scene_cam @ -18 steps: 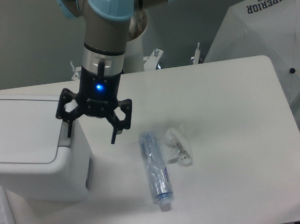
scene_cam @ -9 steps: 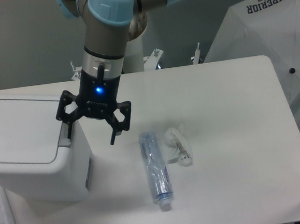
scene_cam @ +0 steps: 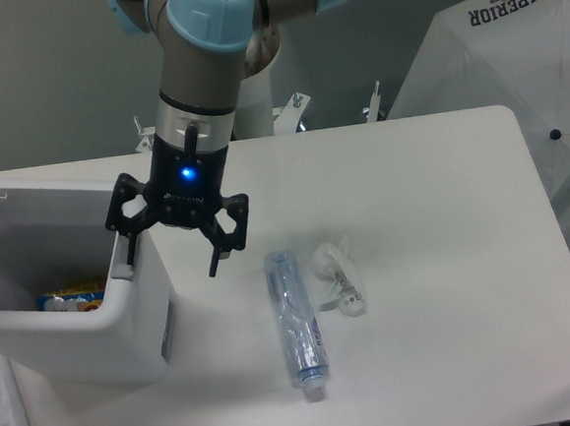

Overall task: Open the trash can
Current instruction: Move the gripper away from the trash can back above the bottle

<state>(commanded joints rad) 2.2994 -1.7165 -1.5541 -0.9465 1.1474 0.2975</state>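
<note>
White table holds open trash can, possibly wrappers inside.

White trash can, black gripper, clear bottle

1. The arm is built of grey cylindrical links with light-blue caps at its joints.
2. Below the lowest blue cap sits a silver wrist ring, with a thin black cable running down its front.
3. Under that ring, the gripper has a black body carrying a small glowing blue light and faint pale lettering.
4. Below the light, black linkage bars spread outward to two slim black fingers.
</note>
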